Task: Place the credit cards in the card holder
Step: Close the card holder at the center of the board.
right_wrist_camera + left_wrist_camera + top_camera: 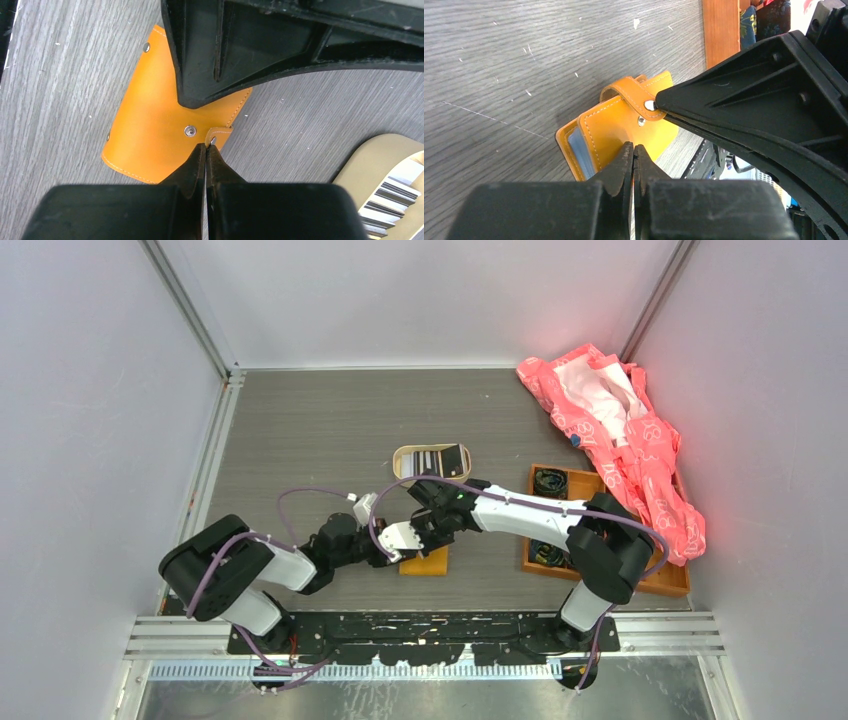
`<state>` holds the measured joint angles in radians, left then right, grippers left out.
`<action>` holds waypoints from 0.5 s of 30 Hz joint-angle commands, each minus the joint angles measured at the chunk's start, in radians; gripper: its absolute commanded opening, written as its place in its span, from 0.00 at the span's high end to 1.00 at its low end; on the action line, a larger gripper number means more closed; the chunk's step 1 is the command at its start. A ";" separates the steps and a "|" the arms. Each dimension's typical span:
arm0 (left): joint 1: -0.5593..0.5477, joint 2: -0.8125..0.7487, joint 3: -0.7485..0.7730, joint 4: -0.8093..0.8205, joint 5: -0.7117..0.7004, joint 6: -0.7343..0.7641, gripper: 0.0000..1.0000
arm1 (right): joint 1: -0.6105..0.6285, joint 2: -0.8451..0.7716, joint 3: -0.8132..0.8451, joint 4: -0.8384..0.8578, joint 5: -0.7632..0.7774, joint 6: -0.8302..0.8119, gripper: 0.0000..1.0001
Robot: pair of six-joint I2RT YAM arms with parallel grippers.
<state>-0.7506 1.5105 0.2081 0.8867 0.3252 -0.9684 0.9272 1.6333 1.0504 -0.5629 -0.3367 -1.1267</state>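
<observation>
Card holder (425,562): flat on the table (300,440), folded over, orange cover up. All places below are taken from it. Pale blue lining (578,150) shows at its open edge in my left wrist view.

My left gripper (633,150): jaws fully closed, nothing visible between them. The tips are against the holder's cover at 1 edge. I cannot tell whether they press or only touch.

My right gripper (206,147): jaws closed too. The tips meet at the free end of the holder's strap (219,134), just beside the 1 snap stud (189,131) on the cover. The strap end is not seated on the stud. I cannot tell whether the strap end is nipped between the tips.

My 2 grippers reach the holder from opposite sides, tips near each other over it.

Oval tin (432,460): beyond the holder, apart from it, with striped cards (395,195) lying inside.

Wooden tray (668,584): right of the holder, apart from it.

Pink cloth (620,430): beyond and right of the holder, overlapping the tray's far side.
</observation>
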 commanded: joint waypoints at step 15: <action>-0.001 -0.102 0.035 -0.091 0.073 -0.007 0.89 | 0.010 -0.039 0.003 -0.008 -0.036 -0.003 0.99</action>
<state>-0.7506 1.4311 0.2096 0.7864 0.3710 -0.9699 0.9302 1.6333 1.0504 -0.5652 -0.3439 -1.1267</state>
